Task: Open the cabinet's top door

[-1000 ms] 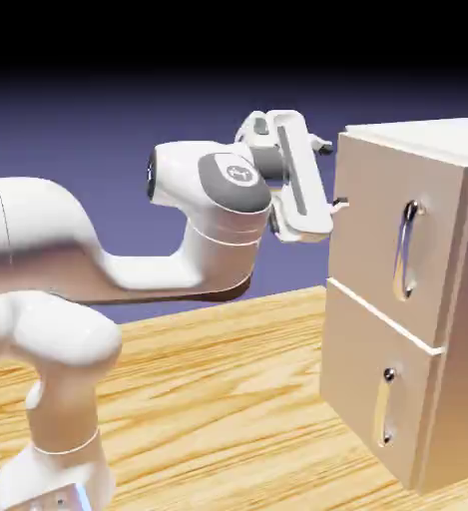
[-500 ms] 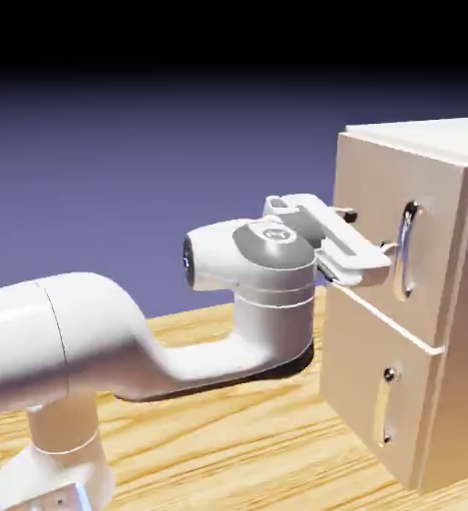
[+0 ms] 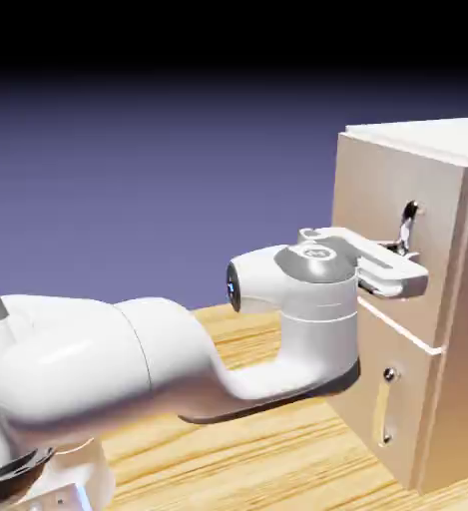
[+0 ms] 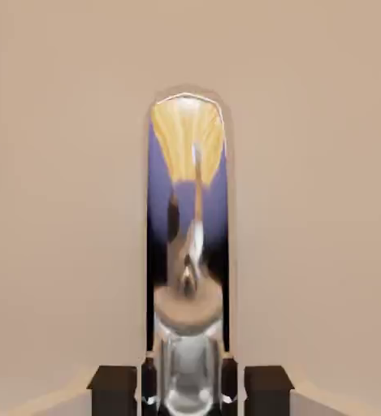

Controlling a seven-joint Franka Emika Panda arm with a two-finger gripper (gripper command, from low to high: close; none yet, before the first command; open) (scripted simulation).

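The claw (image 4: 190, 390) has moved in and grips the 1 slippery metal handle (image 4: 188, 244) near its lower end; the top door (image 3: 367, 190) should swing stiffly.

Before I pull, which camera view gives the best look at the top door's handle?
The hand view: the top handle fills its middle, large, its lower end between the end effector's tips. The exterior view shows only its upper part, the hand hiding the rest.
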